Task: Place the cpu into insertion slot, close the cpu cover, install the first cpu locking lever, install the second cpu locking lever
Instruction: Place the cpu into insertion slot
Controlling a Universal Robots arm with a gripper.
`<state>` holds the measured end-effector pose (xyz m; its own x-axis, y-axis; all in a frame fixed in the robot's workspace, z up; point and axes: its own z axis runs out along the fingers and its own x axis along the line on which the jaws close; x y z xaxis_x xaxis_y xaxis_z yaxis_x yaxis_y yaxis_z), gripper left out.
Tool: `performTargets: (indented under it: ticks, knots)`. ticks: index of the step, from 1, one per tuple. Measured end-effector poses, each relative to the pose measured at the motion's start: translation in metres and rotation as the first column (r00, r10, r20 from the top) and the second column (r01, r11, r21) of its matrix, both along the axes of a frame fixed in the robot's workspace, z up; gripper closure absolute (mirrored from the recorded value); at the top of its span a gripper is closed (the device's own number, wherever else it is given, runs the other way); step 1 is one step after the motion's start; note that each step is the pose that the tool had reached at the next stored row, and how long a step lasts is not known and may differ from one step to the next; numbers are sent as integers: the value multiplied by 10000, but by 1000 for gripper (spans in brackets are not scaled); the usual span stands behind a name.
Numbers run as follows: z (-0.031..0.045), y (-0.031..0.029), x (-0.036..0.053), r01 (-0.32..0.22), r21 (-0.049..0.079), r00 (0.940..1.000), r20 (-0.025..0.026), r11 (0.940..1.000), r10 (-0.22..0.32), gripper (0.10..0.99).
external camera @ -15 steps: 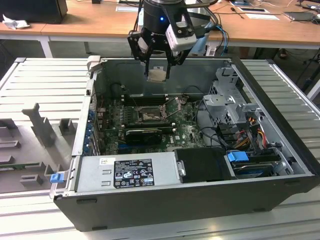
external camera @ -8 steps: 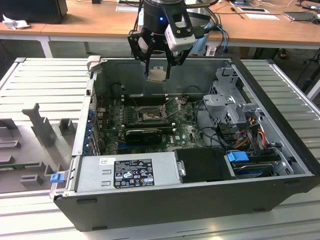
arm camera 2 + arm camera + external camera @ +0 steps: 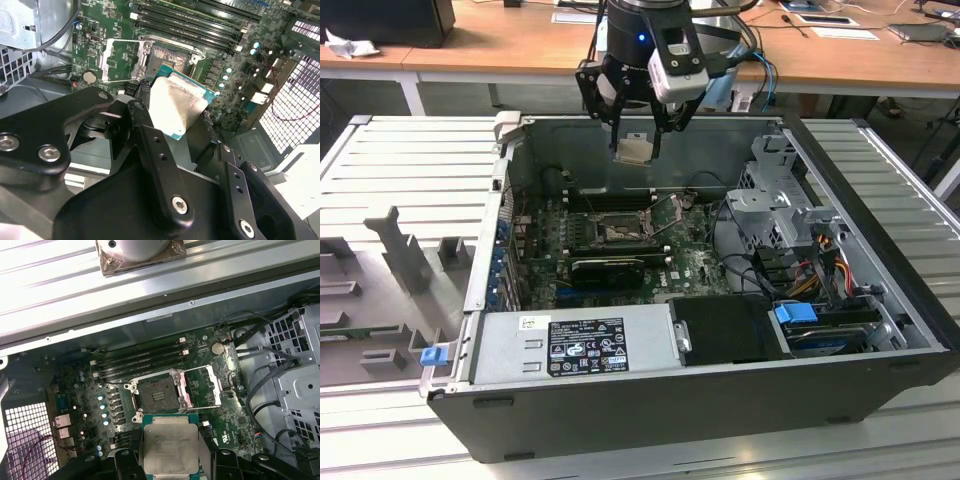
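My gripper (image 3: pixel 636 135) hangs above the back of the open computer case (image 3: pixel 880 300), shut on the cpu (image 3: pixel 636 149), a flat silver-grey square with green edges. In both wrist views the cpu (image 3: pixel 170 447) (image 3: pixel 177 105) sits between the black fingers (image 3: pixel 125 462), well above the motherboard. The insertion slot (image 3: pixel 159 394) (image 3: pixel 618 232) (image 3: pixel 170 56) lies bare and dark below it. The cpu cover (image 3: pixel 205 387) (image 3: pixel 122 60), a silvery frame with a square window, is swung open beside the slot.
Memory slots (image 3: pixel 140 360) run along the slot's far side. A power supply (image 3: pixel 575 345) fills the case front, and a drive cage (image 3: pixel 775 200) with cables (image 3: pixel 820 255) is on the exterior view's right. Grey fixtures (image 3: pixel 405 250) stand on the ribbed table at left.
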<state>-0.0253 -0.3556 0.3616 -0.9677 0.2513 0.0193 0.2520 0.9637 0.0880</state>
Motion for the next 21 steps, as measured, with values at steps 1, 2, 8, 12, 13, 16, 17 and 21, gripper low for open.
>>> performTargets:
  ticks: [1,2,8,12,13,16,17,21]
  knots:
    - [0,0,0,31,0,10000,0,10000,-31,557]
    - [0,0,0,71,0,10000,0,10000,-71,557]
    - [0,0,0,268,0,9996,0,9996,-268,557]
    - [0,0,0,410,0,9992,1,9992,-410,557]
    - [0,0,0,457,-1,9990,0,9990,-457,557]
    - [0,0,0,679,0,9977,0,9977,-679,557]
    - [0,0,0,775,0,9970,1,9970,-775,557]
    - [0,0,-3,1186,0,9929,0,9929,-1186,557]
